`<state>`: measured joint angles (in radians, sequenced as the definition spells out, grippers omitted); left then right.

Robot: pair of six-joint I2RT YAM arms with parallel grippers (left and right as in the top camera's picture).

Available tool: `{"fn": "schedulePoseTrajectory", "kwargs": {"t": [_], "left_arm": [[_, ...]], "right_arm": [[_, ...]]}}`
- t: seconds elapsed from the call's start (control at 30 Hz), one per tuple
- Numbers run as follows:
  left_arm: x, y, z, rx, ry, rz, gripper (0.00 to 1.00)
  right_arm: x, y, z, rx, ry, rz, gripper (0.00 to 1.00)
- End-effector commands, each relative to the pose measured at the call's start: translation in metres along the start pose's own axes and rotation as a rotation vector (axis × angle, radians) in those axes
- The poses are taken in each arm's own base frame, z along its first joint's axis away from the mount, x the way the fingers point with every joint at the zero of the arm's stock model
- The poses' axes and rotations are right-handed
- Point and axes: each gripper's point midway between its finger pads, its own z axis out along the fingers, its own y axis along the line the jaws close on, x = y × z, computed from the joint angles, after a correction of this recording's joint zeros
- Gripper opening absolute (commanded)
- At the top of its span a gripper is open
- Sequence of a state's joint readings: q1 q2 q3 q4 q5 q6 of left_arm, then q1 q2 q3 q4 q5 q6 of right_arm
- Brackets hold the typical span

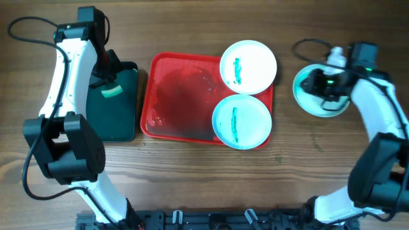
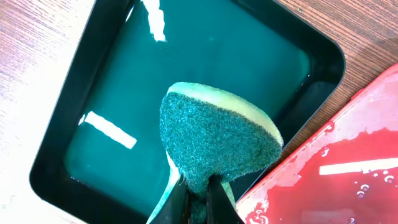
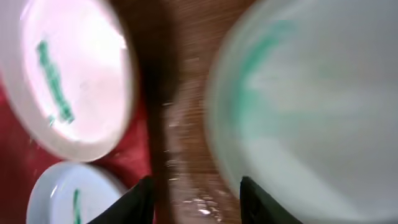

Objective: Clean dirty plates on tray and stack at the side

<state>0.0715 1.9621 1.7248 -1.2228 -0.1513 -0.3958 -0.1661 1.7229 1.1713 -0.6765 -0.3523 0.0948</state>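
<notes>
Two streaked plates [image 1: 248, 65] [image 1: 241, 121] overlap the red tray's [image 1: 176, 96] right edge.

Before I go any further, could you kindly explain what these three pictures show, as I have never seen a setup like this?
Two robot arms work at a wooden table. One picture looks down from above; the other two come from cameras on each wrist. The left claw is shut on a green sponge above a dark green tray. A red tray carries two white plates, each with a green streak. A third plate lies on the table to the right; the right claw, jaws apart, hangs by its rim, holding nothing.
</notes>
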Motion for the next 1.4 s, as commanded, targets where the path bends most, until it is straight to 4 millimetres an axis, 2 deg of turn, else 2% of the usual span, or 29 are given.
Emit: {"fn": "schedulePoseTrajectory", "kwargs": {"t": [0.0, 0.1, 0.17, 0.37, 0.43, 0.47, 0.53, 0.63, 0.7, 0.87, 1.17, 1.2, 1.23, 1.27, 1.3, 1.37], "left_arm": [[0.000, -0.001, 0.004, 0.002, 0.007, -0.014, 0.04], [0.000, -0.001, 0.004, 0.002, 0.008, -0.014, 0.04], [0.000, -0.001, 0.004, 0.002, 0.008, -0.014, 0.04], [0.000, -0.001, 0.004, 0.002, 0.008, -0.014, 0.04], [0.000, -0.001, 0.004, 0.002, 0.008, -0.014, 0.04], [0.000, -0.001, 0.004, 0.002, 0.008, -0.014, 0.04], [0.000, -0.001, 0.004, 0.002, 0.008, -0.014, 0.04], [0.000, -0.001, 0.004, 0.002, 0.008, -0.014, 0.04], [0.000, -0.001, 0.004, 0.002, 0.007, -0.015, 0.04], [0.000, -0.001, 0.004, 0.002, 0.008, -0.014, 0.04], [-0.001, -0.001, 0.004, 0.004, 0.005, -0.015, 0.04], [-0.001, -0.001, 0.004, 0.004, 0.004, -0.015, 0.04], [-0.001, -0.001, 0.004, 0.004, 0.005, -0.015, 0.04], [-0.001, -0.001, 0.004, 0.004, 0.005, -0.014, 0.04], [-0.001, -0.001, 0.004, 0.004, 0.005, -0.015, 0.04], [-0.001, -0.001, 0.004, 0.004, 0.005, -0.015, 0.04]], "right_arm": [[0.015, 0.031, 0.023, 0.031, 0.056, -0.130, 0.44], [0.030, 0.044, 0.050, 0.033, 0.119, -0.172, 0.42], [0.039, 0.043, 0.063, 0.037, 0.159, -0.175, 0.36], [0.052, 0.033, 0.084, 0.047, 0.219, -0.155, 0.26], [0.056, 0.030, 0.090, 0.051, 0.233, -0.151, 0.20], [0.056, 0.030, 0.091, 0.052, 0.233, -0.146, 0.10], [0.052, 0.030, 0.093, 0.052, 0.216, -0.145, 0.04], [0.047, 0.027, 0.095, 0.065, 0.196, -0.205, 0.04], [0.047, 0.025, 0.098, 0.060, 0.203, -0.304, 0.04], [0.047, 0.012, 0.106, 0.094, 0.213, -0.374, 0.04], [0.034, 0.002, 0.100, 0.089, 0.183, -0.359, 0.05], [0.033, 0.008, 0.097, 0.066, 0.194, -0.353, 0.08], [0.033, 0.016, 0.091, 0.030, 0.209, -0.341, 0.17], [0.029, 0.024, 0.080, 0.002, 0.231, -0.284, 0.34], [0.026, 0.031, 0.070, -0.018, 0.254, -0.254, 0.39], [0.023, 0.041, 0.048, -0.021, 0.300, -0.183, 0.42]]}}
